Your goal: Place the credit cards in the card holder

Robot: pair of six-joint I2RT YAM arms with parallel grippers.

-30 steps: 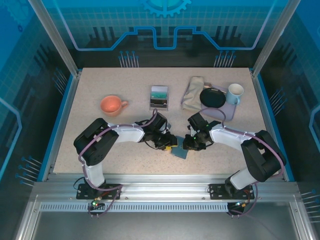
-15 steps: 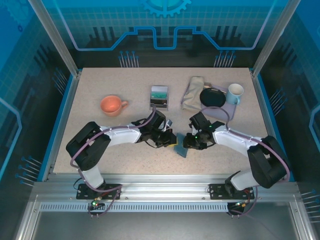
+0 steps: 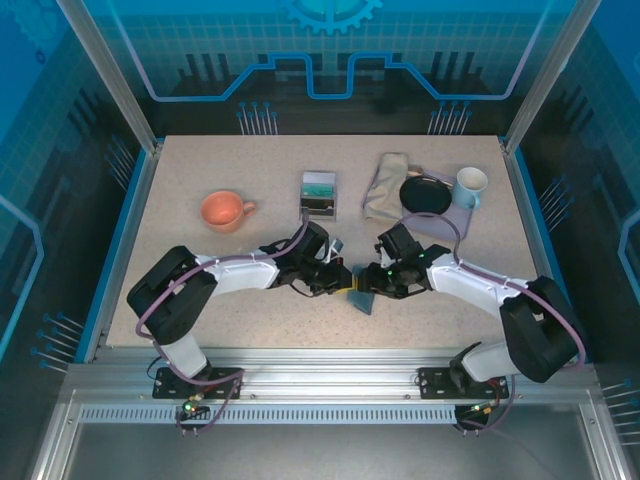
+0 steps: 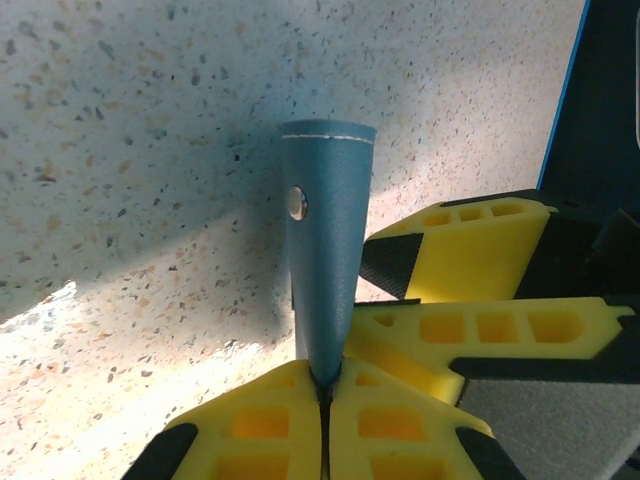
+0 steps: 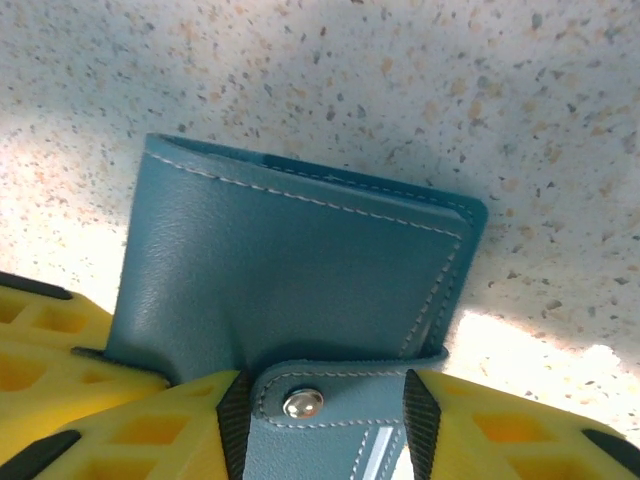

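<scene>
1. The card holder (image 5: 300,260) is near the front edge of the speckled, stone-look table (image 3: 200,170), between the tips of the two arms. I cannot tell whether it rests on the surface or hangs just above it.
2. It is a slate-blue wallet of soft, finely grained material. It has rounded corners and a line of pale stitching along its edges.
3. A narrow tab (image 5: 330,400) folds over one side and carries a small round metal snap (image 5: 302,404).
4. The left gripper (image 4: 322,385) has its yellow, honeycomb-moulded fingers pressed together on the card holder's thin edge. From the left wrist the wallet is seen edge-on as a slim wedge. It is narrowest where it is pinched and widens to a stitched end, with the snap on its flank.
5. The right gripper (image 5: 330,425) meets the wallet from the opposite side. Its yellow fingers, faced with black pads (image 5: 236,415), stand apart on either side of the tab. The pads sit right at the tab's edges, and I cannot tell whether they press on it.
6. The credit cards (image 3: 319,184) lie well apart from the wallet in a small grey rectangular tray (image 3: 318,212) at mid-table. A teal-green one is on top.
7. An orange mug (image 3: 224,210) stands left of the tray.
8. To the right lie a crumpled beige cloth (image 3: 385,188), a round black dish (image 3: 425,193) and a pale mug (image 3: 469,186).
</scene>
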